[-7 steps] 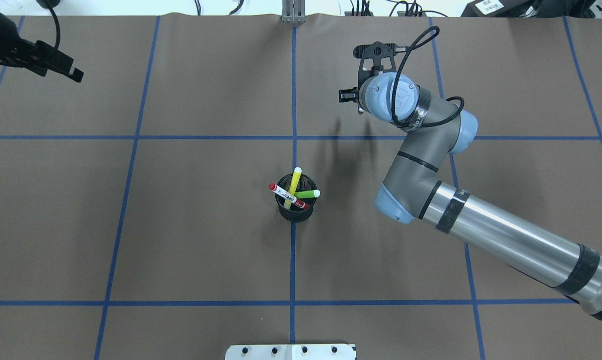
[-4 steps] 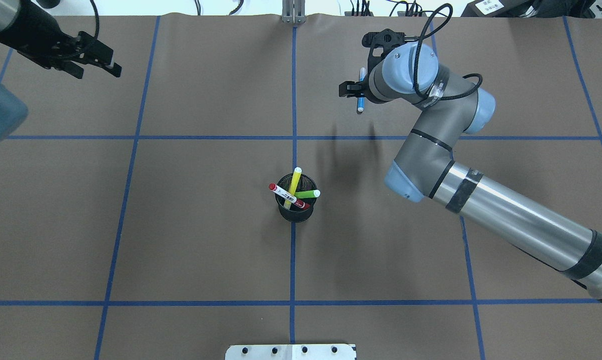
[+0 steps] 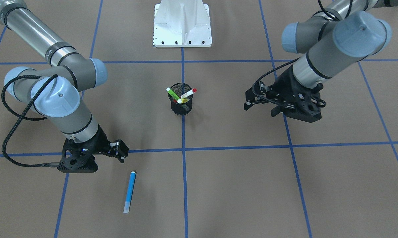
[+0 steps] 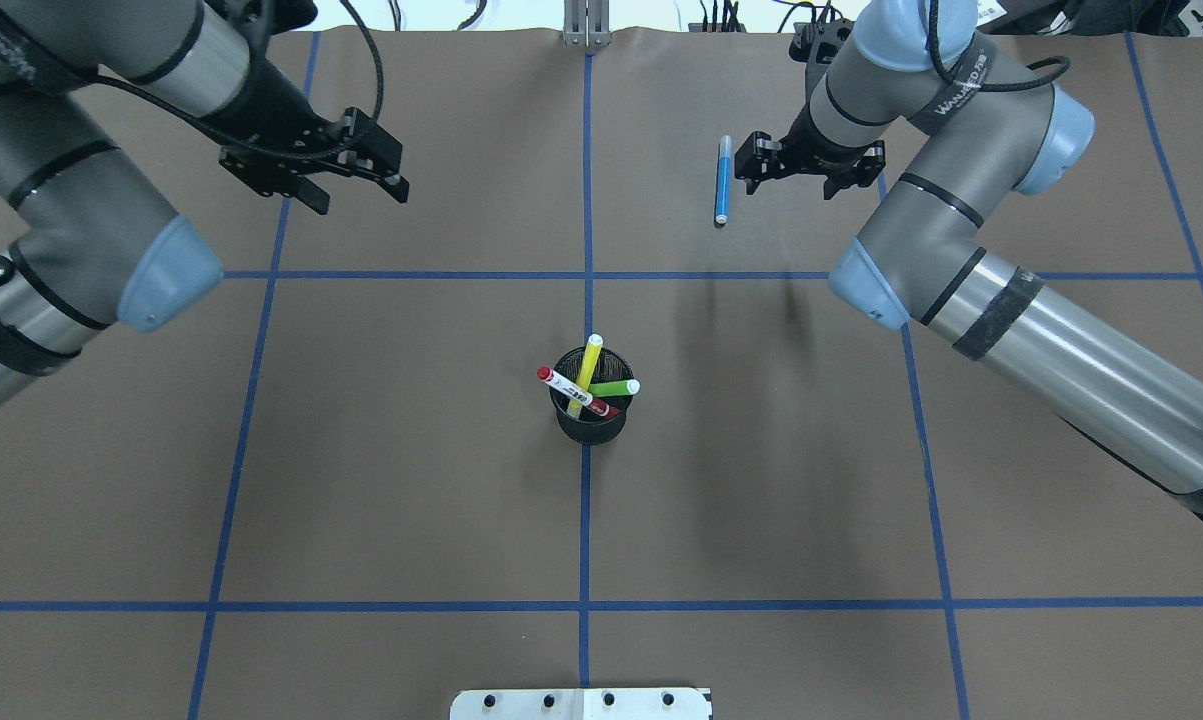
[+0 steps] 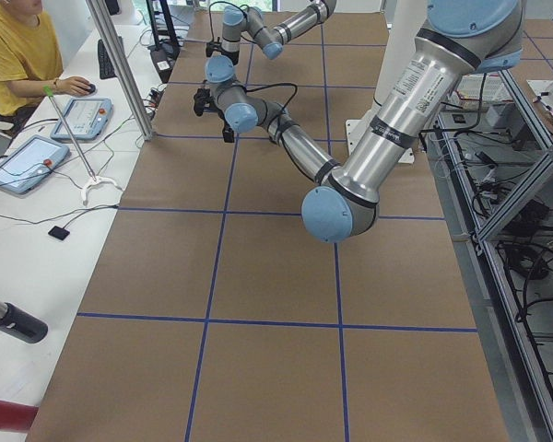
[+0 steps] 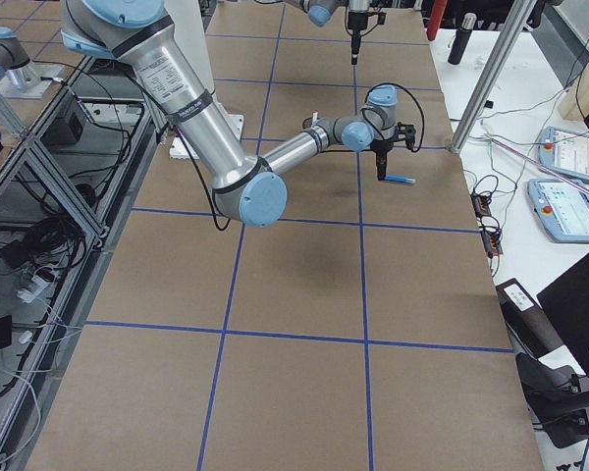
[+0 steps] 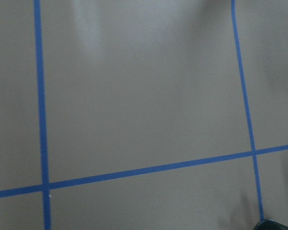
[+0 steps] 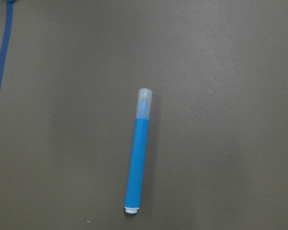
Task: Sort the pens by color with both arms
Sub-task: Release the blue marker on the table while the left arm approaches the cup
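Note:
A blue pen [image 4: 722, 180] lies flat on the brown table at the far right-of-centre, also in the front view [image 3: 130, 191] and directly below the right wrist camera [image 8: 138, 163]. My right gripper [image 4: 807, 163] hangs open and empty just beside it, not touching, and shows in the front view [image 3: 101, 152]. The yellow pen [image 4: 589, 362], green pen [image 4: 616, 387] and red-capped white pen [image 4: 571, 390] stand in the black mesh cup [image 4: 591, 420] at the table's centre. My left gripper [image 4: 351, 185] is open and empty over the far left, also in the front view [image 3: 261, 109].
Blue tape lines divide the brown table into squares. The white metal base [image 4: 581, 703] sits at the near edge. An operator [image 5: 18, 55] sits with tablets at the far side of the table, beyond the mat.
The blue pen, held at the right gripper before, now lies free on the table; the right gripper has drawn away to the right. The left arm has swung in from the far-left corner.

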`<state>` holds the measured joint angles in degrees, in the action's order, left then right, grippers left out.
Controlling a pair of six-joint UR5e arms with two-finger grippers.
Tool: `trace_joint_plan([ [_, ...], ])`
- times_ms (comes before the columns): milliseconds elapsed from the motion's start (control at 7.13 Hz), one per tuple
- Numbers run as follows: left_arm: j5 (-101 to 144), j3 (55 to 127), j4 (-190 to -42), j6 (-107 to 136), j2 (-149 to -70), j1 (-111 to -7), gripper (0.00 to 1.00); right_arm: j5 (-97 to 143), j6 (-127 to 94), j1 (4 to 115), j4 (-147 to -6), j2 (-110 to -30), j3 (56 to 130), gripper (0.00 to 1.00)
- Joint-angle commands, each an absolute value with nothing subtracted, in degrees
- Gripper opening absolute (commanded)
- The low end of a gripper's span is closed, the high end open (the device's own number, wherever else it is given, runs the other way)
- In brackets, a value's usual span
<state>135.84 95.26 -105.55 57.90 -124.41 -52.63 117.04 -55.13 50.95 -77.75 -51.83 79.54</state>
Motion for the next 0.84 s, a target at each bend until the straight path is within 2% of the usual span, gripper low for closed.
trace_joint_plan([
  [0,134.9,92.5,-105.6,61.0,-127.5,-46.6,1.0,119.7,-44.4,53.9,-92.1,-54.0,86.2,1.0],
  [280,137.5,82.6,-101.5,60.4,-135.8,-44.3,1.0,120.3,-43.5,54.9,-92.6,-57.5,89.8,1.0],
  [701,144.7,77.8,-101.0,59.3,-138.4,-43.5,1.0,123.5,-43.2,55.3,-92.6,-60.9,92.7,1.0],
])
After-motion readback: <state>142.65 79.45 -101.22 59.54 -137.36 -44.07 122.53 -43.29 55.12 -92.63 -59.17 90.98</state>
